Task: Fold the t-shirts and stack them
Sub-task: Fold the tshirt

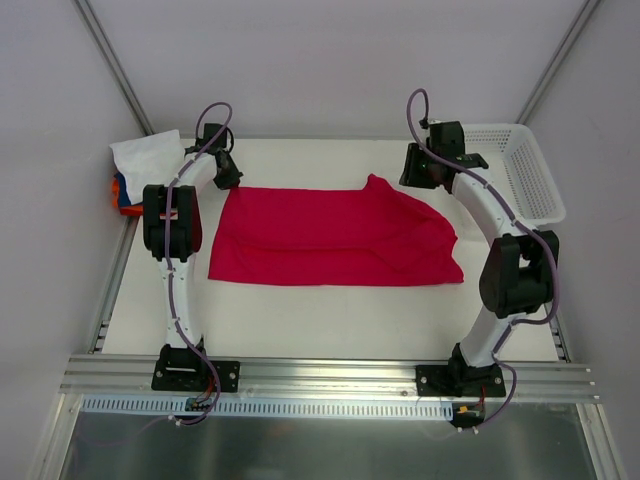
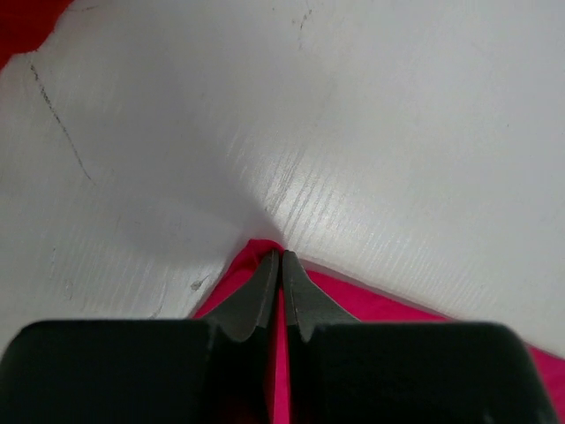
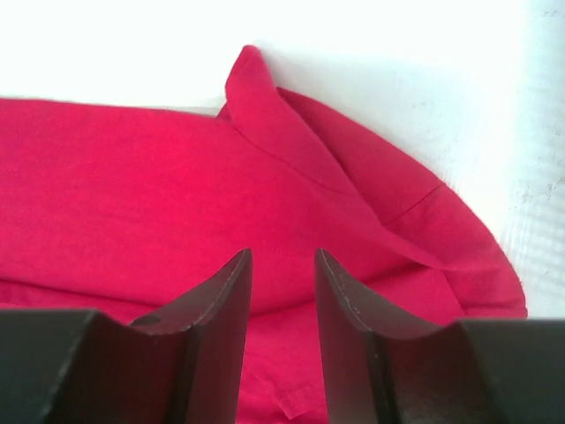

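Observation:
A large crimson-red t-shirt [image 1: 330, 235] lies spread across the middle of the table, its right sleeve bunched into a raised fold [image 3: 265, 106]. My left gripper [image 1: 228, 172] sits at the shirt's far left corner. In the left wrist view its jaws [image 2: 282, 256] are pressed together on the tip of that red corner [image 2: 371, 305]. My right gripper [image 1: 415, 175] hovers at the shirt's far right end. Seen from the right wrist, it [image 3: 282, 256] stands open over the red cloth [image 3: 132, 194], nothing between its fingers. Folded t-shirts [image 1: 140, 160], white on top with orange and blue edges, are stacked at the far left.
A white plastic mesh basket [image 1: 520, 170] stands at the far right corner. The table's bare white top [image 1: 330, 320] runs in front of the shirt down to the metal rail [image 1: 330, 375] where the arm bases are bolted.

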Tool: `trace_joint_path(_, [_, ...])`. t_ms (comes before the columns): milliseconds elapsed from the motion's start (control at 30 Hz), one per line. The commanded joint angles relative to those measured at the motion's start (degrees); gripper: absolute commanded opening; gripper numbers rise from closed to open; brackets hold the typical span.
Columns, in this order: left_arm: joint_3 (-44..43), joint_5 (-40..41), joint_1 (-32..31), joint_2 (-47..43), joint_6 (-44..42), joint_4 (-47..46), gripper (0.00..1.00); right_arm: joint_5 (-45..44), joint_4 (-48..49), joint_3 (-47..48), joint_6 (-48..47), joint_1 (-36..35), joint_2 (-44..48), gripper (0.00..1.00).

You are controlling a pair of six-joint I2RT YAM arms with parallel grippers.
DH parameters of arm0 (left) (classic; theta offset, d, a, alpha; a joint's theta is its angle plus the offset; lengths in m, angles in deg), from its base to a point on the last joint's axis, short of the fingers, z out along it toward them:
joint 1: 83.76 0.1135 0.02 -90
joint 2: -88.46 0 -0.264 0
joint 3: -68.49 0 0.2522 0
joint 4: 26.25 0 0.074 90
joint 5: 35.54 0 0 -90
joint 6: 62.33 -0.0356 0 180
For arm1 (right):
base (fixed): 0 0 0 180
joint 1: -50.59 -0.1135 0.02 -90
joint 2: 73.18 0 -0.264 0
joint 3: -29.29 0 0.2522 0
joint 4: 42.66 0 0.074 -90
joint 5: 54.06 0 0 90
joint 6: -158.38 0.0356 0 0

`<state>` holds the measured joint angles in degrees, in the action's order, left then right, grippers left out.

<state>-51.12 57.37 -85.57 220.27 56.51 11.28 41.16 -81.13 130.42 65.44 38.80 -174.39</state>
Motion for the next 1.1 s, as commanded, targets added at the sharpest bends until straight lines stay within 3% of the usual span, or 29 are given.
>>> trace_joint_path(0, [-1.9, -1.5, 0.3, 0.3, -1.2, 1.7, 0.0, 2.7, 0.3, 3.9, 1.2, 1.3, -0.9, 0.38])
trace_joint_path(200, [-1.7, -1.9, 0.3, 0.2, -1.2, 1.8, 0.0, 2.9, 0.2, 6.9, 1.2, 3.2, -4.3, 0.4])
trace_joint_path(300, [-1.7, -2.2, 0.3, 0.3, -1.3, 1.8, 0.0, 3.5, 0.1, 9.6, 1.6, 4.7, -8.1, 0.47])
trace_joint_path(500, [-1.8, -2.4, 0.3, 0.3, -1.4, 1.8, 0.0, 6.6, -0.3, 16.1, 4.4, 7.7, -16.7, 0.46])
trace_joint_path(733, [-1.9, -2.6, 0.3, 0.4, -1.5, 1.8, 0.0, 16.3, -0.4, 22.7, 8.3, 9.9, -26.6, 0.46])
trace_joint_path(1067, [-1.9, -2.6, 0.3, 0.3, -1.5, 1.8, 0.0, 23.7, 3.3, 21.2, 12.4, 9.9, -30.6, 0.51])
